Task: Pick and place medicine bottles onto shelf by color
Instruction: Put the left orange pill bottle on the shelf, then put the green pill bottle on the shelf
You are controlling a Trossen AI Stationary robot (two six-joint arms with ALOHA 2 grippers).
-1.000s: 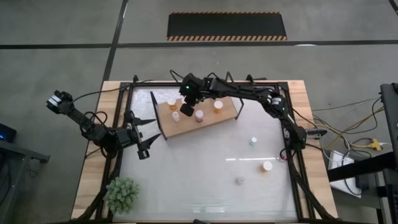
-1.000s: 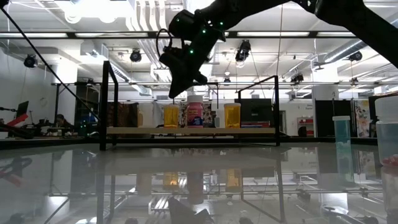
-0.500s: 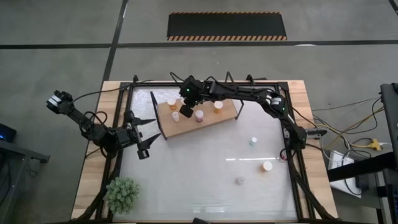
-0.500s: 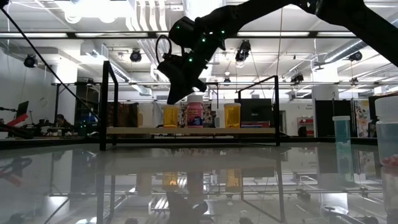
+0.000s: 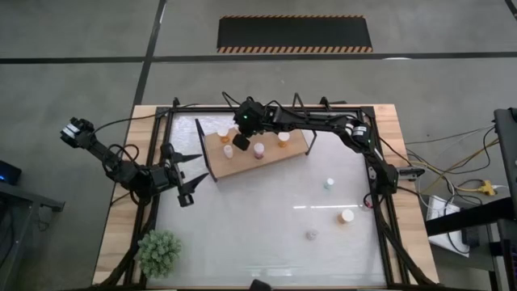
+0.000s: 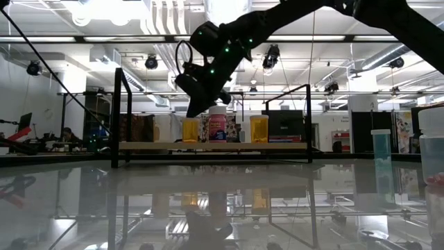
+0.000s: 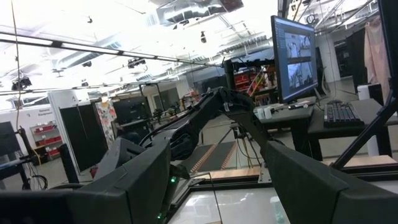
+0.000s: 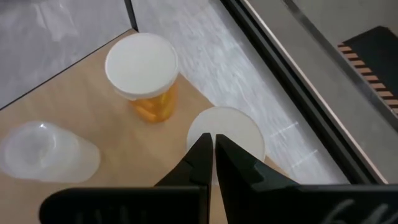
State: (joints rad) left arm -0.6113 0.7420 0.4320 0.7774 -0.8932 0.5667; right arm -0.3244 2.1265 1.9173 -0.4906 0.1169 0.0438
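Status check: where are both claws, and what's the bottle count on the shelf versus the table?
Right claw shut, empty, over the shelf. Left claw open, parked table-left. Four bottles on shelf; three loose on table. Nothing blocking.

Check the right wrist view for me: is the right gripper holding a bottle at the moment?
No. The right gripper is shut with nothing between its fingers, poised above a white-capped bottle on the shelf.

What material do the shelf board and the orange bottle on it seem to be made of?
The shelf board looks like light wood or wood laminate, matte: pale brown, no glare. The orange bottle looks like translucent plastic, since its amber body lets light through, with a white, opaque, smooth cap, probably plastic too.
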